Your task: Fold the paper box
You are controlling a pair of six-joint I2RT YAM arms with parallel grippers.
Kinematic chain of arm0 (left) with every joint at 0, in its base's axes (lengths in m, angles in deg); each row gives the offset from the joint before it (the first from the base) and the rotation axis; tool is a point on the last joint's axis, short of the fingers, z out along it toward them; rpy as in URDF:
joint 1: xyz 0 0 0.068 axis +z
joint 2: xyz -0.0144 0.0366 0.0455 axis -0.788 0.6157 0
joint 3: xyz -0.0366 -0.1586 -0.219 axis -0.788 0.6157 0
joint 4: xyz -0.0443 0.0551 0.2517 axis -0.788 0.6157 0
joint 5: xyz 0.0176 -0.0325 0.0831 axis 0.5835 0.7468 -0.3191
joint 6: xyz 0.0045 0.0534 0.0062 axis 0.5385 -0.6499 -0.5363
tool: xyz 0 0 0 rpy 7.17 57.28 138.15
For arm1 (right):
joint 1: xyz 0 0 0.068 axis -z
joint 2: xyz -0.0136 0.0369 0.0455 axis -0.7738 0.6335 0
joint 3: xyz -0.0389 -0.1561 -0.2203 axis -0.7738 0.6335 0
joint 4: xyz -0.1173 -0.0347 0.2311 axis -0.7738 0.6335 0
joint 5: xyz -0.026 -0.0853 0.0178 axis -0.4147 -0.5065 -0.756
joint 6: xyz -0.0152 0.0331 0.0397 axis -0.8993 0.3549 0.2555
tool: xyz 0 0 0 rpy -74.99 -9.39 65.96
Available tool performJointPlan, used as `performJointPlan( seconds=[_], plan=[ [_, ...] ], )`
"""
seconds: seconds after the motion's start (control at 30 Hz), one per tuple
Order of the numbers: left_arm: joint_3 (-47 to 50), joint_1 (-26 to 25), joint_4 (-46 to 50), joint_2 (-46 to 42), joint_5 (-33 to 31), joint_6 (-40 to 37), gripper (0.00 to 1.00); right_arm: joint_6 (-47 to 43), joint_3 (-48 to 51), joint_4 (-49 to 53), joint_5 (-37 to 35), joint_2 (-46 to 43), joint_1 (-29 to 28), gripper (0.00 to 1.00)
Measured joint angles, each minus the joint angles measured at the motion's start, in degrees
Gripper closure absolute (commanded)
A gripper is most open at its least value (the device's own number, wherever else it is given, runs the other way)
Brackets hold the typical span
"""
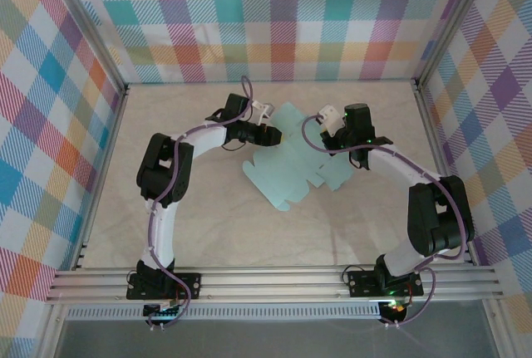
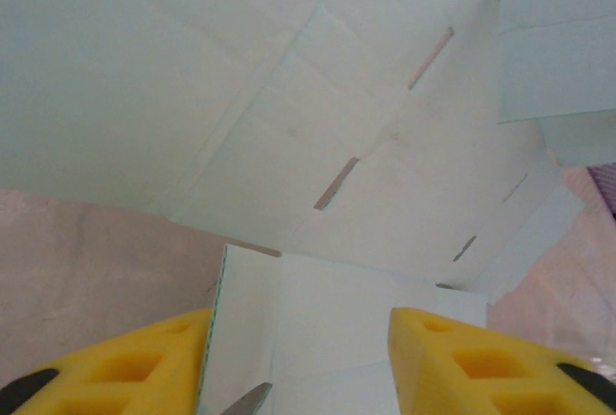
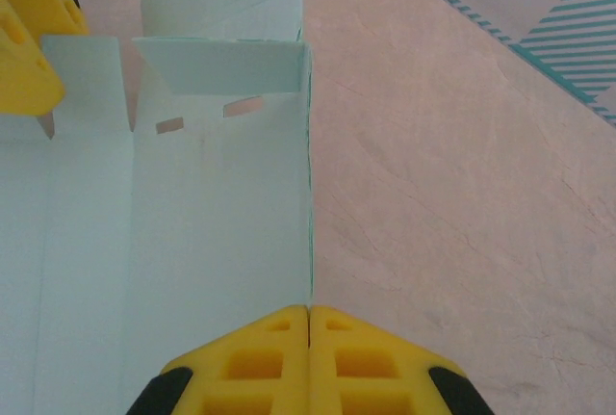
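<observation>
Mint card box [image 1: 287,163] sits between both claws: left claw [image 2: 298,362] is spread with a box flap in its gap, right claw [image 3: 308,324] looks pinched tight on the box's opposite edge, neither nearer.

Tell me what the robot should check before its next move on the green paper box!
1. Right gripper holding the paper box: ok, jaws shut together with the card edge running into them.
2. Left gripper ready: ok, open, with a flap between its jaws.
3. Slots for the tabs in sight: ok, several show in the left wrist view.
4. Box folded: not ok, it is mostly a flat sheet held up off the table; one end flap looks raised.
5. Card untorn: cannot tell.
</observation>
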Motion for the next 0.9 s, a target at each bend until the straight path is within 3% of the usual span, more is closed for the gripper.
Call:
performJointPlan(
  seconds=[0.13, 0.4, 0.9],
  plan=[
    [0.0, -1.9, 2.1, -1.5, -3.6, -3.3, 0.48, 0.0, 0.0, 0.4, 0.0, 0.0, -0.3, 1.00],
    [0.0, -5.3, 6.1, -3.3, -7.5, -7.0, 0.48, 0.0, 0.0, 0.8, -0.9, 0.0, -0.4, 1.00],
    [-3.4, -8.0, 8.5, 2.4, -7.4, -3.5, 0.56, 0.0, 0.9, 0.7, -4.7, 1.6, -1.6, 1.00]
  ],
)
